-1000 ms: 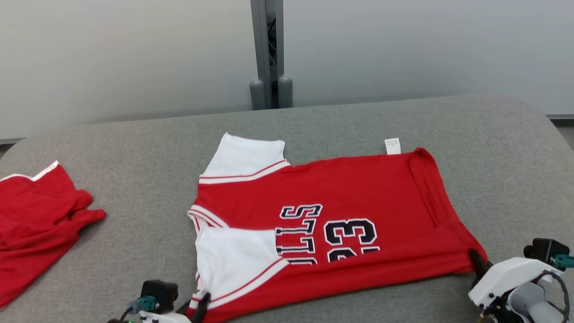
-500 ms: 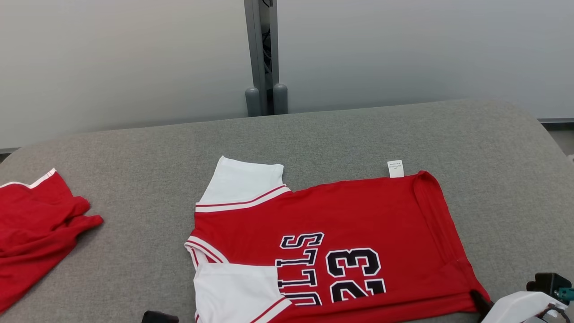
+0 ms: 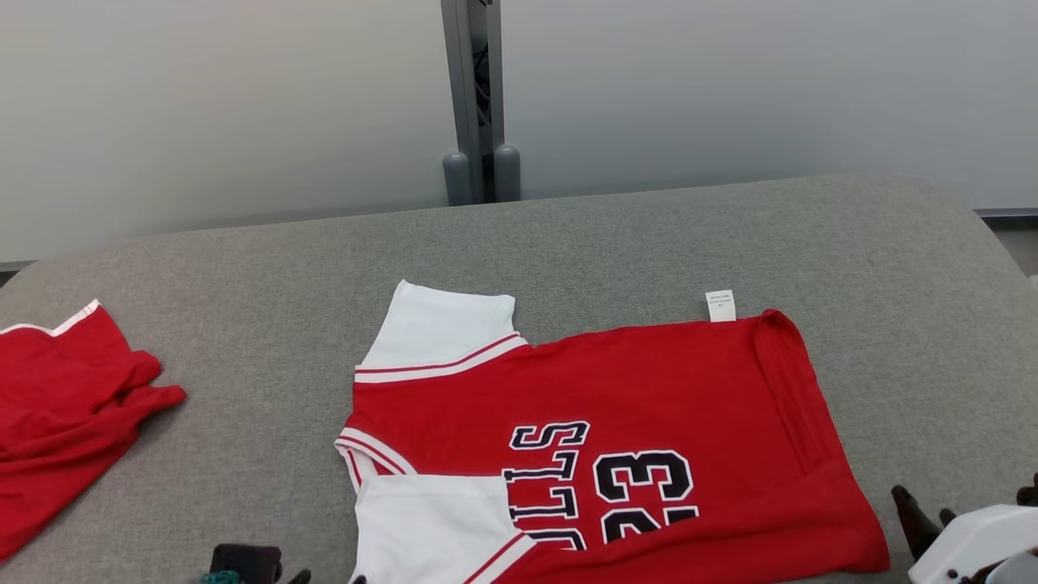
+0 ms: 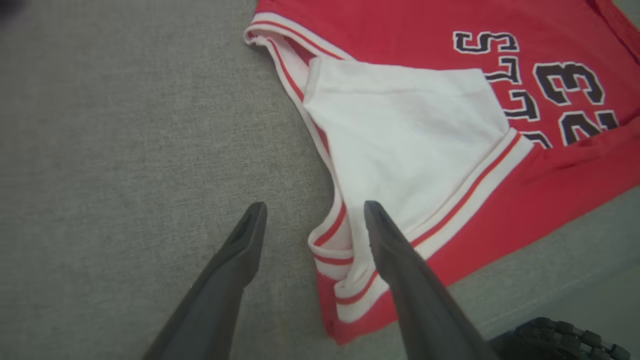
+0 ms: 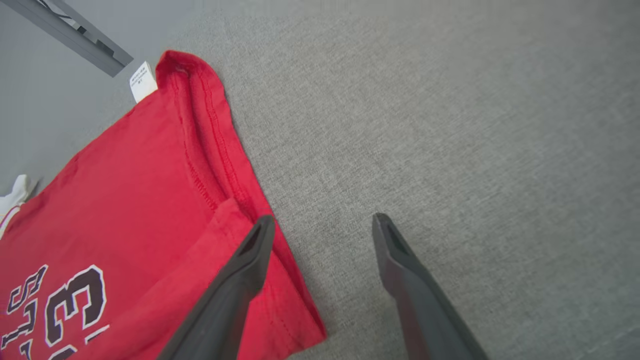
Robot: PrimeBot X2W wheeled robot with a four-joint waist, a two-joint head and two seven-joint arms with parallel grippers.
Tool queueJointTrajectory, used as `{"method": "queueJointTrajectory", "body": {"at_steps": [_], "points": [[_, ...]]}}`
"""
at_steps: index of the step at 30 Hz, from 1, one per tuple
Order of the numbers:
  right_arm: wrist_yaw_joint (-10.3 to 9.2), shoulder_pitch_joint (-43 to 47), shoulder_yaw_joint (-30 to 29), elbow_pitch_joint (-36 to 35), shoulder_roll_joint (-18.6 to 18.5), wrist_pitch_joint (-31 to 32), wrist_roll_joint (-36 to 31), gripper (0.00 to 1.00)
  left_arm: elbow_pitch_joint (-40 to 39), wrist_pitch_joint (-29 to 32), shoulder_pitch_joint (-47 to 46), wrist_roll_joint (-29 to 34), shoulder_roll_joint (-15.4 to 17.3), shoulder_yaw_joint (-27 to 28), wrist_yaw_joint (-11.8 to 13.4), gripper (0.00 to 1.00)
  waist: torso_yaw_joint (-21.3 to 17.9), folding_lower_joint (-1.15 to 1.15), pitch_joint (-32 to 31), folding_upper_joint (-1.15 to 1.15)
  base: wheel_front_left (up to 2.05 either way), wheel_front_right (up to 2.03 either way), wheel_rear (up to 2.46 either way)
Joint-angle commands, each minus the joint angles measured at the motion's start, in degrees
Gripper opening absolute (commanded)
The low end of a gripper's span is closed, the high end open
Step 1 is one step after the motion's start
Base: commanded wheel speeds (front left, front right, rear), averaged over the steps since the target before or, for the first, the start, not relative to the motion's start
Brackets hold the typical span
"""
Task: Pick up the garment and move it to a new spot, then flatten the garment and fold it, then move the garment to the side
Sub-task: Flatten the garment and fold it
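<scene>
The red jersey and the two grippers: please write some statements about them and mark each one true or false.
1. The left gripper stands open at the sleeve end of the jersey. True.
2. The right gripper is clamped on the jersey's hem. False: its jaws stand open and grip nothing.
3. A white label sticks out from the jersey's far edge. True.
4. The near white sleeve lies folded onto the red body. True.
5. A second red garment lies to the robot's right of the jersey. False: it lies to the robot's left, apart from the jersey.
</scene>
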Motion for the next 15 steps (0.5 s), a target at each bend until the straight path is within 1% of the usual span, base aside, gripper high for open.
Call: {"method": "queueJointTrajectory", "body": {"at_steps": [1, 4, 7, 10, 13, 15], "points": [[0.03, 0.3, -0.9, -1.5, 0.1, 0.7, -0.8, 1.0, -0.4, -0.5, -1.4, -0.2, 0.5, 0.6, 0.4, 1.0, 0.1, 0.0, 0.1, 0.0, 0.0, 0.0, 0.0], [0.03, 0.1, -2.2, -7.0, 0.7, 1.4, -4.5, 1.0, -1.3, -2.5, -3.0, -0.6, 0.2, 2.1, 0.9, 1.0, 0.3, 0.0, 0.4, 0.0, 0.0, 0.0, 0.0], [0.03, -0.1, -0.4, -13.0, 0.9, -0.4, -7.7, 1.0, -1.8, -6.7, -5.4, -0.5, -0.8, 3.9, 1.5, 1.0, 0.4, 0.0, 1.0, 0.0, 0.0, 0.0, 0.0], [0.03, -0.7, 3.0, -18.0, 0.9, -4.4, -8.7, 1.0, -2.1, -12.1, -8.4, -1.3, -2.8, 5.5, 1.6, 1.0, 0.3, 0.0, 1.8, 0.0, 0.0, 0.0, 0.0], [0.03, -1.2, 7.1, -21.2, 0.0, -10.1, -8.9, 1.0, -1.6, -18.2, -11.2, -1.5, -4.6, 6.3, 0.4, 1.0, 0.1, 0.0, 2.7, 0.0, 0.0, 0.0, 0.0], [0.02, -1.6, 9.9, -22.4, -1.3, -14.4, -9.4, 1.0, -0.8, -22.3, -12.9, -0.7, -5.4, 6.2, -0.6, 1.0, -0.1, 0.0, 3.3, 0.0, 0.0, 0.0, 0.0]]}}
